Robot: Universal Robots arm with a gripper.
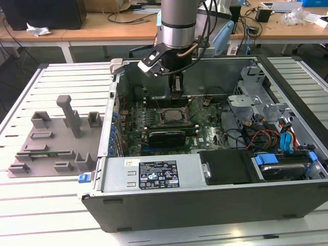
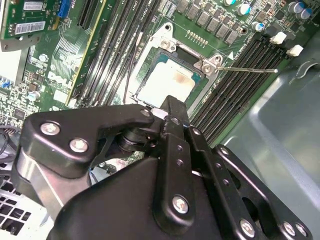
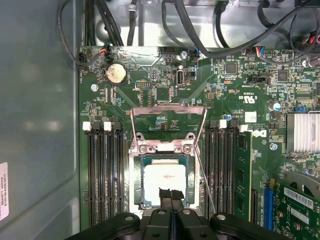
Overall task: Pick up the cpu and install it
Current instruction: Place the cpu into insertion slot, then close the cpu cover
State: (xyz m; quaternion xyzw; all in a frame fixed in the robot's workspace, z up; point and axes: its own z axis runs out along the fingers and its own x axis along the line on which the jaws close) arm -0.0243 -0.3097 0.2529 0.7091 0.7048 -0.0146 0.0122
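In the exterior view we look obliquely down on the computer case [image 1: 205, 205]; both wrist views hang close above its socket [image 3: 162, 148]

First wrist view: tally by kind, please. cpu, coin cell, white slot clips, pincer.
cpu: 1
coin cell: 1
white slot clips: 4
pincer: 1
Total: 7
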